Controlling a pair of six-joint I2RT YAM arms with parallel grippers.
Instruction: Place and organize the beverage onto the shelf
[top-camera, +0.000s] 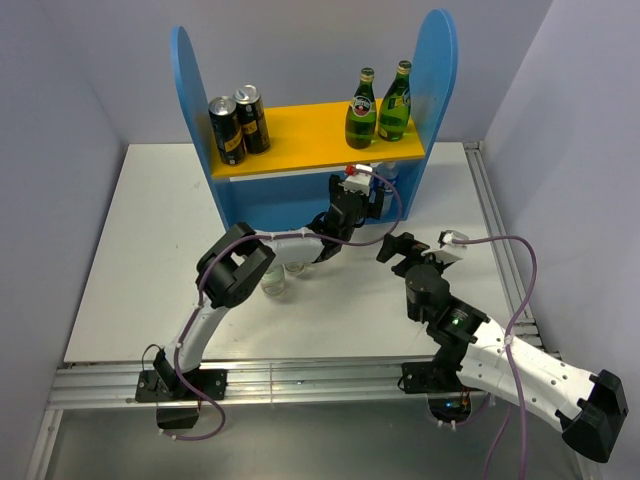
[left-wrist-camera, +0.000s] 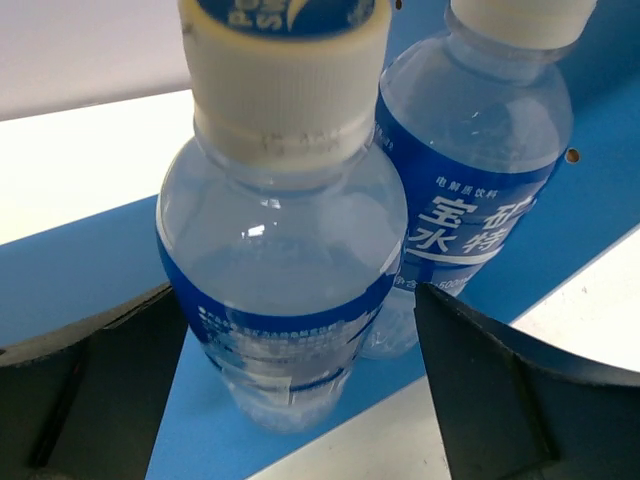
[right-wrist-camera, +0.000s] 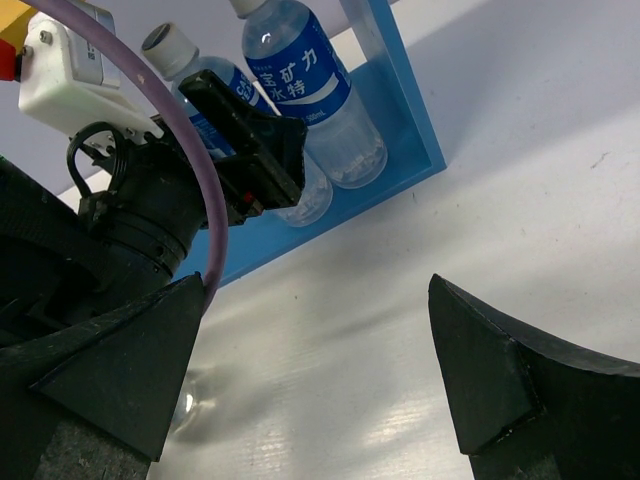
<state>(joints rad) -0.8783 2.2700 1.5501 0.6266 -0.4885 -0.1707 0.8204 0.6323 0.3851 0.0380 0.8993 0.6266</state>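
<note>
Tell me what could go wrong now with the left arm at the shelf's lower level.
The clear blue-labelled plastic water bottle flanked by the left pincer stands nearly against its twin; a skewed retreat could topple either. Squat clear bottles sit on the table beside the left arm's elbow, so a low pull-back might sweep them over.

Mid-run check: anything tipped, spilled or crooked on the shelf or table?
Nothing stands out. Both water bottles stand upright on the shelf's lower level, the left gripper around the nearer one. Both green bottles stand upright on the orange board. No spill shows. Two clear squat bottles wait on the table.
</note>
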